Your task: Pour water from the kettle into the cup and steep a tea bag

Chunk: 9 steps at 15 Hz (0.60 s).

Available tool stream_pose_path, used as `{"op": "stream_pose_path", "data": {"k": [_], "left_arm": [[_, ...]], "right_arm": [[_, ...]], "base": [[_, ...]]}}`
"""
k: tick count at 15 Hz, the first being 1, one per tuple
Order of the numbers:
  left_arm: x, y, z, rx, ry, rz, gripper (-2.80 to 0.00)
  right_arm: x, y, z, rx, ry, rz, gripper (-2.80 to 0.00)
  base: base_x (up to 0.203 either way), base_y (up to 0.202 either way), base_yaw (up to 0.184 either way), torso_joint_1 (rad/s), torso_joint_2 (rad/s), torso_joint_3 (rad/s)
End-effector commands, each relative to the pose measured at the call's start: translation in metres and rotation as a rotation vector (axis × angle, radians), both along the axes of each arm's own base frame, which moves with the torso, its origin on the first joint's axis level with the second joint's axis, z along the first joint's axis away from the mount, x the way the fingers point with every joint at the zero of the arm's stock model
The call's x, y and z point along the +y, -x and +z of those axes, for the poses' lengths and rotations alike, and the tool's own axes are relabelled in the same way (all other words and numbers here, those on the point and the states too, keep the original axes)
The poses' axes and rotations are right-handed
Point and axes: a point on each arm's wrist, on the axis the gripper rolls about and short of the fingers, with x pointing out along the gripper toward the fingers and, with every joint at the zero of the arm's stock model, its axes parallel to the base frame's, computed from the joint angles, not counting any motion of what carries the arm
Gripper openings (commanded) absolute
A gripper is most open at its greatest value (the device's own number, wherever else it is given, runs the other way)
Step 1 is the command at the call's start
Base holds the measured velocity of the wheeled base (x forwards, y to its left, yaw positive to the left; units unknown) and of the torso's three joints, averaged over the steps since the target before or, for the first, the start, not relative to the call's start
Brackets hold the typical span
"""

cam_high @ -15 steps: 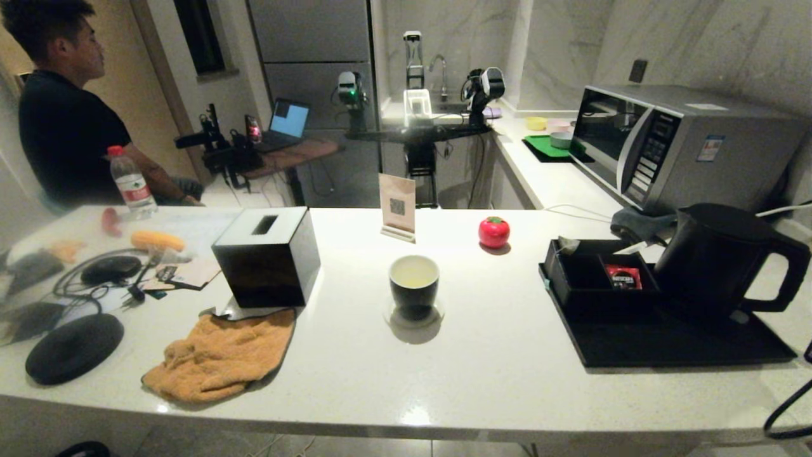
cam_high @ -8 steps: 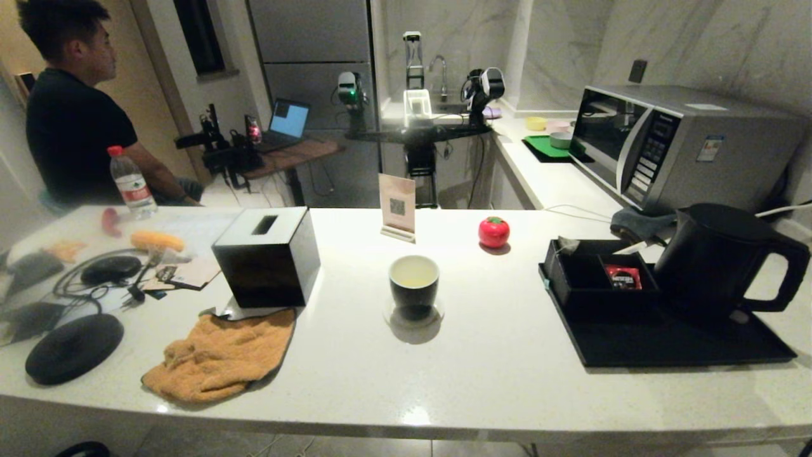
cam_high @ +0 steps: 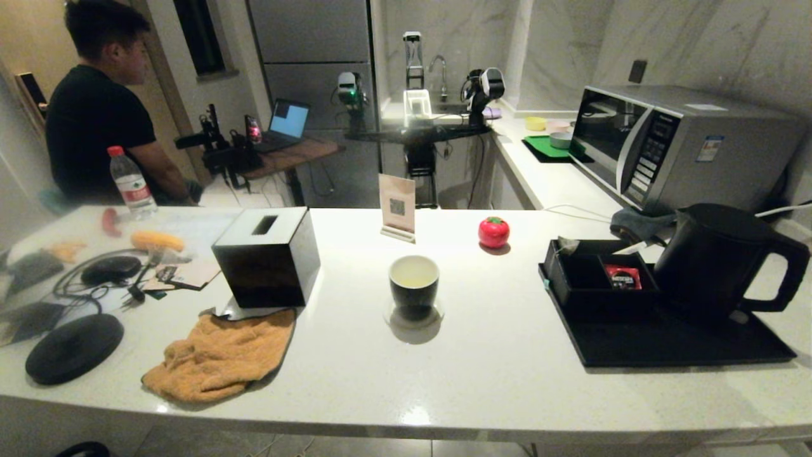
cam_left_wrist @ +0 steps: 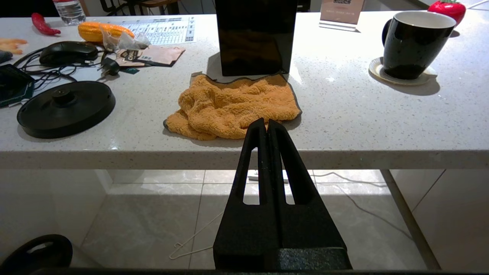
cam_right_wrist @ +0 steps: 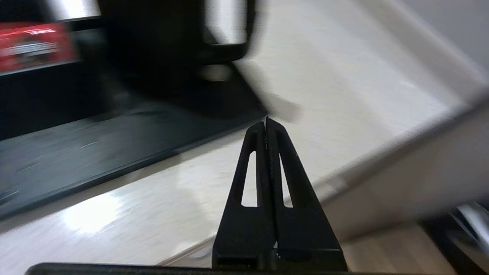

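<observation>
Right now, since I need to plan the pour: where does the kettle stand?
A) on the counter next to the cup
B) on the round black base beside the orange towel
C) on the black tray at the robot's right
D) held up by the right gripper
C: the kettle stands on the black tray, beside the compartment box; the right gripper is shut and empty.

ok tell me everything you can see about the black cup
The small glossy black cup with a white inside stands upright near the middle of the white speckled countertop, on a small round pale coaster that shows around its base. It tapers towards the bottom, and the left wrist view shows a handle on its left side. The head view shows pale liquid inside. Nothing else touches it; neither gripper is near.
</observation>
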Motion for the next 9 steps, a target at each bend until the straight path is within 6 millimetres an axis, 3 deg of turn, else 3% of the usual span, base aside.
{"op": "stream_pose_path", "data": {"k": [1, 9], "left_arm": [[0.000, 0.000, 0.000, 0.000, 0.000, 0.000, -2.80], [0.000, 0.000, 0.000, 0.000, 0.000, 0.000, -2.80]], "right_arm": [[0.009, -0.003, 0.006, -0.031, 0.007, 0.105, -2.80], [0.050, -0.063, 0.035, -0.095, 0.020, 0.393, -2.80]], "base": [[0.000, 0.000, 0.000, 0.000, 0.00, 0.000], [0.000, 0.000, 0.000, 0.000, 0.00, 0.000]]}}
